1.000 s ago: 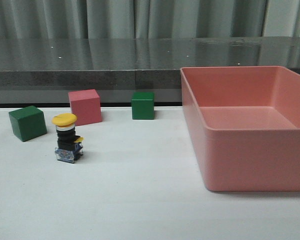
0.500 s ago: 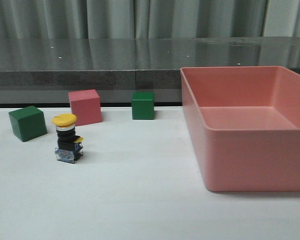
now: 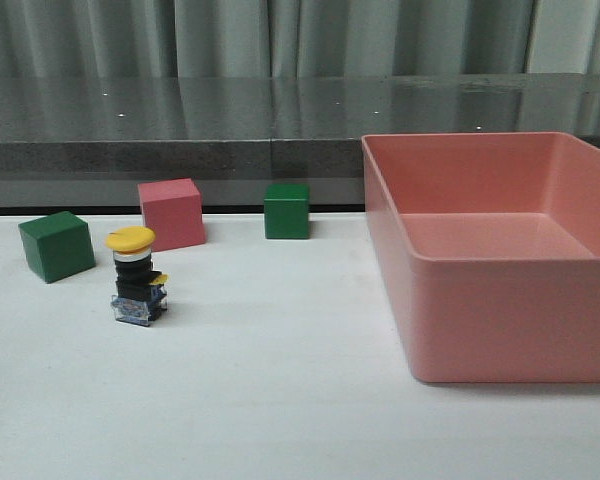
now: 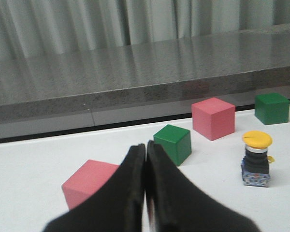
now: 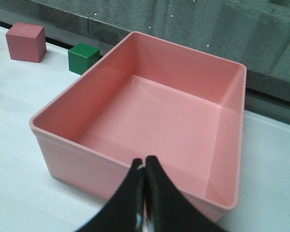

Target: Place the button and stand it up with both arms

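The button point(image 3: 137, 277), with yellow cap, silver collar, black body and blue-clear block, stands upright on the white table at the left. It also shows in the left wrist view point(image 4: 255, 158), upright. My left gripper point(image 4: 146, 146) is shut and empty, well back from the button. My right gripper point(image 5: 143, 160) is shut and empty, above the near wall of the pink bin point(image 5: 87, 159). Neither gripper shows in the front view.
A green cube point(image 3: 56, 245), a pink cube point(image 3: 170, 213) and another green cube point(image 3: 286, 210) stand behind the button. A further pink cube point(image 4: 89, 181) lies close to my left gripper. The big pink bin point(image 3: 480, 320) fills the right side. A grey ledge runs along the back.
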`<move>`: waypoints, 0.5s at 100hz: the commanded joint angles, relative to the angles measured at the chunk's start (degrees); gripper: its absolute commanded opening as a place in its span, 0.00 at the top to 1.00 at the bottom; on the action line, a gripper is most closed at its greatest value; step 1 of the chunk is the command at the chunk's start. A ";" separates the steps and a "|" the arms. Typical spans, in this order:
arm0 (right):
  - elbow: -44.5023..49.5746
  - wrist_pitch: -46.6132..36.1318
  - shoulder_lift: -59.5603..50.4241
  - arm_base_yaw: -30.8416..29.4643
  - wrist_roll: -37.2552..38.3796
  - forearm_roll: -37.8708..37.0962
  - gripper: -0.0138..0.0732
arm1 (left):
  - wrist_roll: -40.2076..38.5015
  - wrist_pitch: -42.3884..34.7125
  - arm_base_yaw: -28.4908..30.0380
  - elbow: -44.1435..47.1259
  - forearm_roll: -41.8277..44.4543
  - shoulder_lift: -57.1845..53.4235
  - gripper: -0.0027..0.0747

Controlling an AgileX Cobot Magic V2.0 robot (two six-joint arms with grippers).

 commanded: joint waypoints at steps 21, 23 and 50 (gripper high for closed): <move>-1.53 -3.68 0.38 -0.20 -0.18 0.72 0.91 | -2.99 -9.37 1.28 2.74 0.01 -1.89 0.99; -1.53 -3.68 0.38 -0.20 -0.18 0.72 0.91 | -2.99 -9.27 1.28 2.86 0.01 -1.89 0.99; -1.53 -3.68 0.38 -0.20 -0.18 0.72 0.91 | -2.99 -8.94 1.28 2.86 0.01 -1.89 0.99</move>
